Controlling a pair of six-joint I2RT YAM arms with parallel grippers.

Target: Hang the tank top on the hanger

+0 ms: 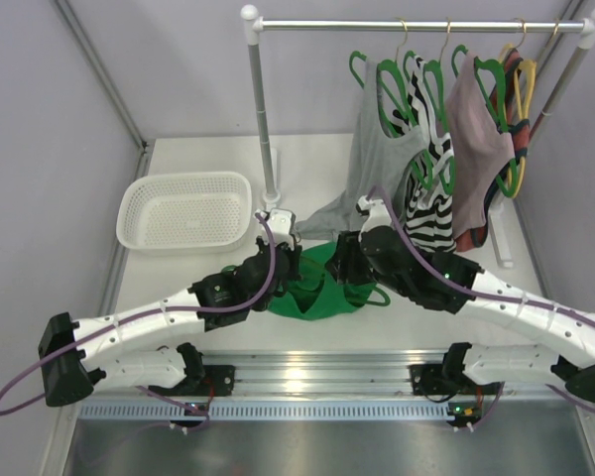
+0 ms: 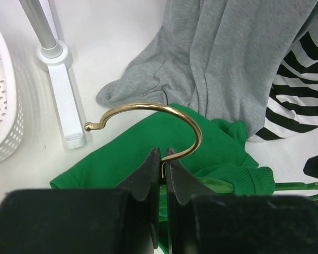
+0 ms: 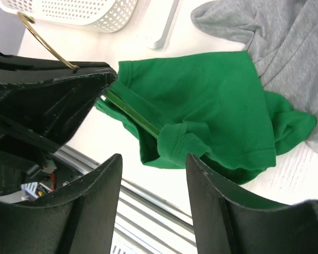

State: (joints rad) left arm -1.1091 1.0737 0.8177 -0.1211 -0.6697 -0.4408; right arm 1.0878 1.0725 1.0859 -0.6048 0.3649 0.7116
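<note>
Table point(image 1: 149, 273), overhead: bare left of tank top point(image 1: 312, 296), crumpled at centre; basket point(image 1: 129, 213) far-left, clothes rail point(image 1: 416, 25) across far right.
Hanger point(image 1: 380, 296), overhead: long axis left to right, one green end poking out right of fabric.
Left gripper point(image 2: 162, 154), left wrist: pinched on stem of gold hook point(image 2: 153, 105) — hook curves out beyond jaws, tip pointing left toward rack foot point(image 2: 63, 100).
Edges, left wrist: grey top point(image 2: 228, 63) hem meets green fabric; striped top point(image 2: 302, 100) at right.
Right gripper point(image 3: 153, 159), right wrist: jaws wide apart, clamping nothing — ribbed strap edge just beyond the gap.
Hanger arm, right wrist: slants from hook down-right into fabric.
</note>
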